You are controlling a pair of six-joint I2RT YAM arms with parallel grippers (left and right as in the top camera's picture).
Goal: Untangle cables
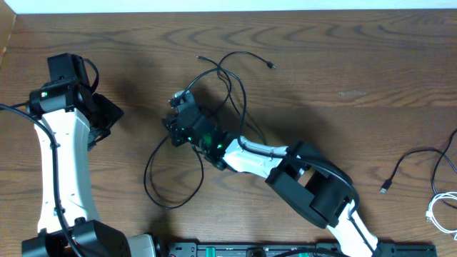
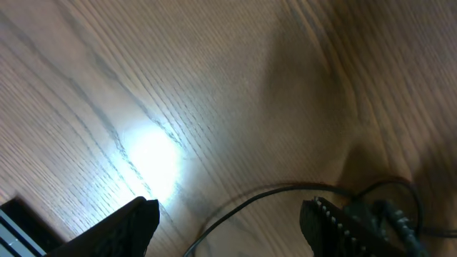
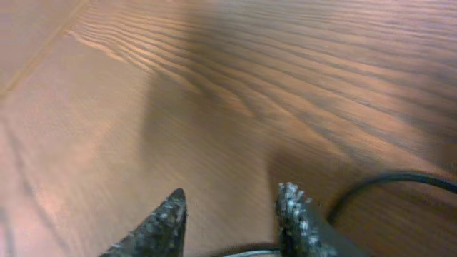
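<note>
**A:** Which hand is closer to the black cable [image 1: 147, 175]?

**B:** The right hand [image 3: 232, 221], easily. It sits in the middle of the bench [image 1: 343, 50], right over the loops. Its fingers are spread with a strand of cable between them, and a dark strand curves on the wood just beside one finger.

**A:** And the left hand [image 2: 230, 214]?

**B:** It is also spread and holding nothing. It sits toward the left edge, well apart from the loops. A dark lead crosses its wrist view, but I cannot tell whether that is the task's cable or the arm's own wiring.

**A:** How does the cable run?

**B:** Lengthwise between the far edge and the near edge. Its plugs [image 1: 271, 66] lie on the far side of the right hand, and one big slack loop sags toward the near edge on that hand's left.

**A:** Where is the white cable [image 1: 437, 213]?

**B:** Bunched at the right edge, close to the near right corner, well apart from the black loops. As far as I can see they don't cross.

**A:** So what does the next move depend on?

**B:** In my view, on the right hand closing on a strand directly beneath it and drawing it along that far-to-near line to open the loops.
</note>
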